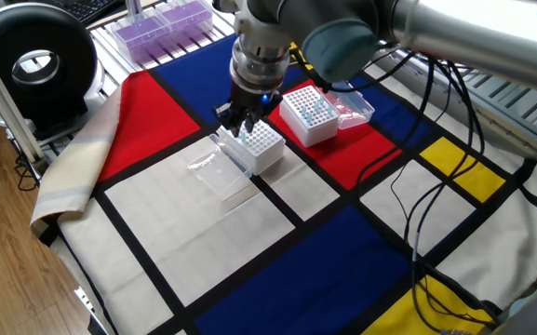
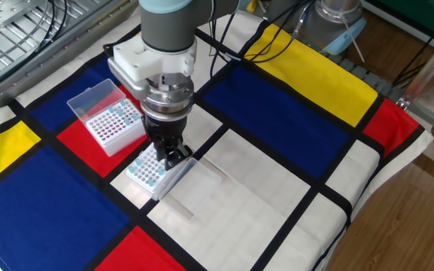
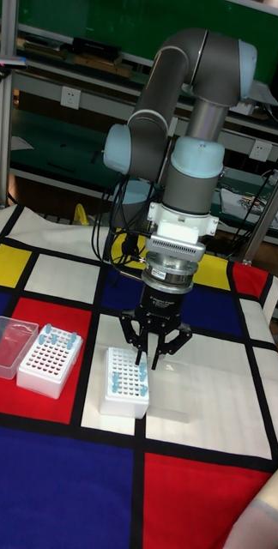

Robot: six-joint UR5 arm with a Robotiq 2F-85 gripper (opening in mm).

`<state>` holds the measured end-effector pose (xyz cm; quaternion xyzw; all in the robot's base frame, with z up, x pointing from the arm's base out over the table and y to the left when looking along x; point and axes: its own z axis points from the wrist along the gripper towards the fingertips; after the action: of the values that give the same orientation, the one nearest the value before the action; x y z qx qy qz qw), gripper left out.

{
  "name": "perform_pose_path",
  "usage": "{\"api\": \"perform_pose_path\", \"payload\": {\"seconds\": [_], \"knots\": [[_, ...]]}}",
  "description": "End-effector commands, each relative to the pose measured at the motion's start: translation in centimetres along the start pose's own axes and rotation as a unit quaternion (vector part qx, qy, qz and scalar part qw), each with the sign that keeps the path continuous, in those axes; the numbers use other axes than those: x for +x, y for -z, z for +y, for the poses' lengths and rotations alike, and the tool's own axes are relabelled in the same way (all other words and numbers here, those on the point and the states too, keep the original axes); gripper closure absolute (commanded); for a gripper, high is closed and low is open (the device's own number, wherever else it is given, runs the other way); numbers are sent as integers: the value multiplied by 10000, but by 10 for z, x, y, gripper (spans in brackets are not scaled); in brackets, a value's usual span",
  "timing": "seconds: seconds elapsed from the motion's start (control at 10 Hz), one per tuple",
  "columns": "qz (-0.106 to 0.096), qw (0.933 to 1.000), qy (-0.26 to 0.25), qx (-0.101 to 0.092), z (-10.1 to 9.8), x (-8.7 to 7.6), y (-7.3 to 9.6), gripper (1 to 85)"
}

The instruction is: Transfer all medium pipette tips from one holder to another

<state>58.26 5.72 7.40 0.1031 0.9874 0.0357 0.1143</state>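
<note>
Sitting in two white racks (image 3: pixel 125 382), the medium pipette tips (image 3: pixel 116 378) fill holes; one blue-topped tip (image 3: pixel 142 368) rises directly between my end effector (image 3: pixel 148 360) fingers over the nearer rack. They do not pinch it. Second rack (image 3: pixel 49 363) stands beside, on the worktop (image 2: pixel 277 188).

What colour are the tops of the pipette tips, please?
Light blue tops on the medium pipette tips, clearest in the tall fixed view.

Two fixed cameras look down on the checkered table (image 1: pixel 249 242) from adjacent sides; a taller, lower one faces the arm (image 3: pixel 186 154) head-on. All three share the two racks (image 2: pixel 150 172) mid-table.
</note>
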Motion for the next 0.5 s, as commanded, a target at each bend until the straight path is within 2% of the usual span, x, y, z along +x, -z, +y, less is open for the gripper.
{"api": "perform_pose_path", "payload": {"seconds": [0.0, 0.4], "knots": [[-31, 10000, 16, -61, -2, 3, -4, 537], [-105, 9999, -1, -84, -3, 3, -9, 550]]}}
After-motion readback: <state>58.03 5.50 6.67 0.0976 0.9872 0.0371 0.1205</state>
